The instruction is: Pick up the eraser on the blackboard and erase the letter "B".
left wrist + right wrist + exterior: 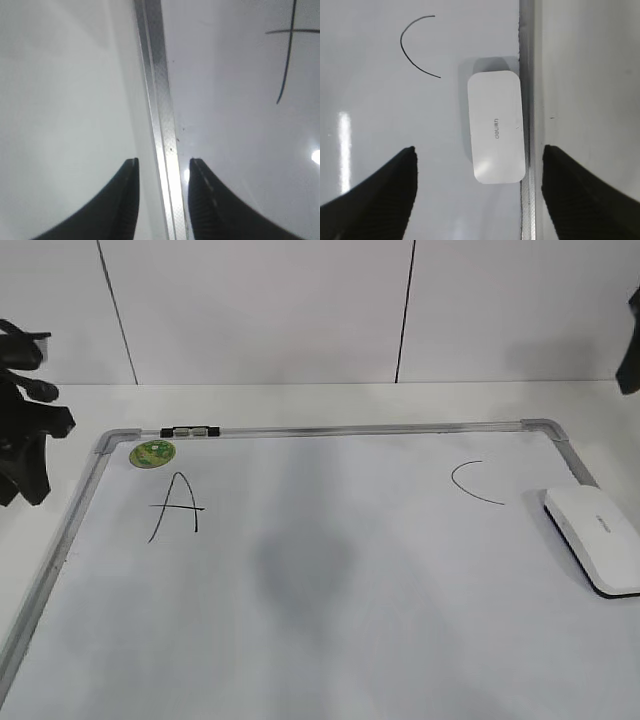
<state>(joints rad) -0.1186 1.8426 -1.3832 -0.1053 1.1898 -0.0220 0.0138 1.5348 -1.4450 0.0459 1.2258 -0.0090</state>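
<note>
The blackboard (350, 429) lies flat on the table. The eraser (597, 536) lies flat on it against the right frame. No letter "B" shows in any view; the board between the "A" (177, 505) and the "C" (472, 483) is bare, with only a grey shadow. My right gripper (479, 148) is open wide and empty, hanging above the eraser (496, 126). My left gripper (163, 160) is open and empty above the board's left frame (159, 100). In the exterior view the left arm (25, 440) is at the left edge.
A round green magnet (152, 452) sits in the board's far left corner. A small black and white piece (190, 430) rests on the top frame. The right arm (628, 355) shows at the top right edge. A white wall stands behind the table.
</note>
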